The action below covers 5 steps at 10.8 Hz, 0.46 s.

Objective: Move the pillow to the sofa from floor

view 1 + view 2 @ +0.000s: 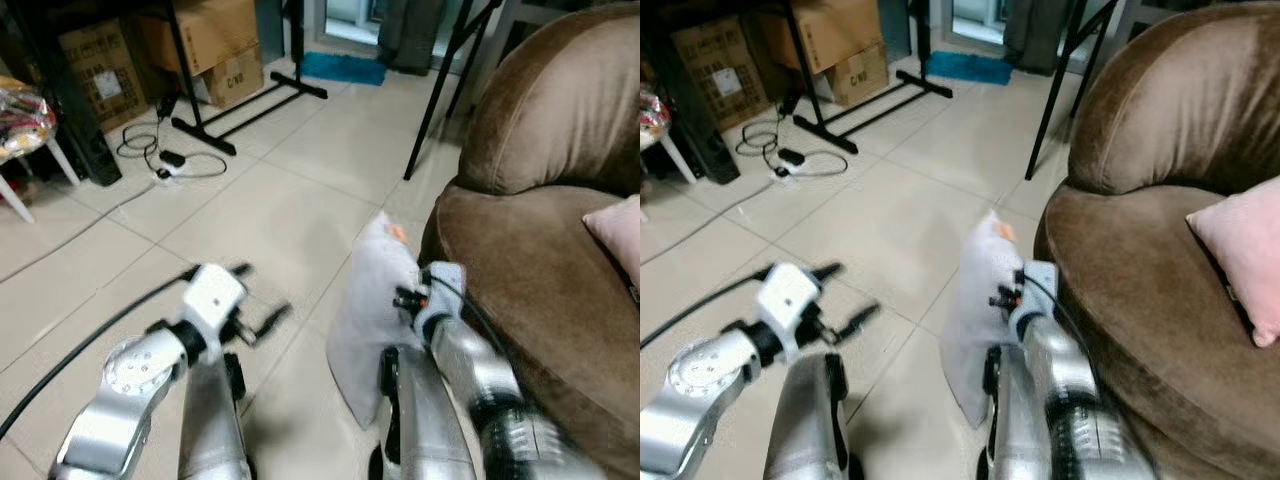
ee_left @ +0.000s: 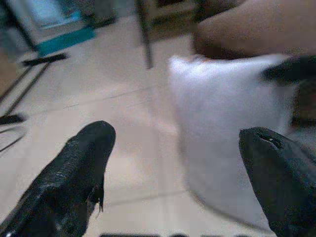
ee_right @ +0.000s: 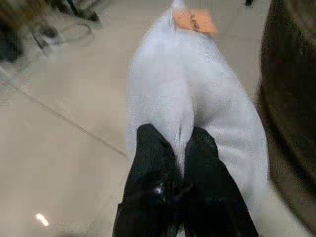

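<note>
Left eye view: grey pillow (image 1: 372, 330) held upright by right gripper beside brown sofa (image 1: 540, 270); pink cushion (image 1: 615, 235) on seat. Right eye view: cardboard boxes (image 1: 835, 45) and cable (image 1: 790, 160) behind. Left wrist view: left gripper (image 2: 175, 173) spread wide, released, near pillow. Right wrist view: right gripper (image 3: 178, 148) clenched, pinching a pillow fold between 2 fingers.
</note>
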Motion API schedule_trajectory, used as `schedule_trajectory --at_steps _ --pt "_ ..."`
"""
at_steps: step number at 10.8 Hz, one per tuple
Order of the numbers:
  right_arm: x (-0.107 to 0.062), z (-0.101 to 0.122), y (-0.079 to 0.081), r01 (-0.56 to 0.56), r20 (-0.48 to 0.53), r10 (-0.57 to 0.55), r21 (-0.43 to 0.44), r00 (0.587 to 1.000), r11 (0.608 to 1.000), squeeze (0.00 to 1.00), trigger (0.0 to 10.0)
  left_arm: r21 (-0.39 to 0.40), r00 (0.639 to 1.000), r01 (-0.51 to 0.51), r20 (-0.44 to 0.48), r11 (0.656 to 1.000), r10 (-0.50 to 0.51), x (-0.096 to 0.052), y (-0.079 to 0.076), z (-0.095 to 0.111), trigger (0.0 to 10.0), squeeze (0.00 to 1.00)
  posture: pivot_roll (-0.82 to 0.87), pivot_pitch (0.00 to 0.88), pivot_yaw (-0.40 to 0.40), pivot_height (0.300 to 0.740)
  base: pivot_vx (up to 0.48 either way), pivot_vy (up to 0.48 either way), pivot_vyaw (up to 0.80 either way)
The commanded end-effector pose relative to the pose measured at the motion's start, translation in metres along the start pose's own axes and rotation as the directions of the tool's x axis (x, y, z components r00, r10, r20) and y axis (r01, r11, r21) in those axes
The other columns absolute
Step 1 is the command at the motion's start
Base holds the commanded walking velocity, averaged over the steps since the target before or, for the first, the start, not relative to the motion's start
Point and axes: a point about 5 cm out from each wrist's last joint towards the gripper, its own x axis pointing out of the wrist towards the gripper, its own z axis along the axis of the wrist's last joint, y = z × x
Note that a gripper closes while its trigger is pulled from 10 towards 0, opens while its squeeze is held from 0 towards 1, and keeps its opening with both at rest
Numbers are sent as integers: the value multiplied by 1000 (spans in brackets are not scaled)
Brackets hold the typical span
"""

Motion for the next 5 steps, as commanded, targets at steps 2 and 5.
schedule_trajectory --at_steps 2,5 --pt "-23 44 18 -118 203 127 -56 971 991 0 10000 55 988 -152 35 987 150 -1 14 7 10000 180 -46 0 22 465 0 0 0" --pt "-56 70 24 -16 339 54 -116 939 993 0 10000 41 961 -244 144 969 236 11 11 27 10000 184 -48 0 -19 510 0 0 0"
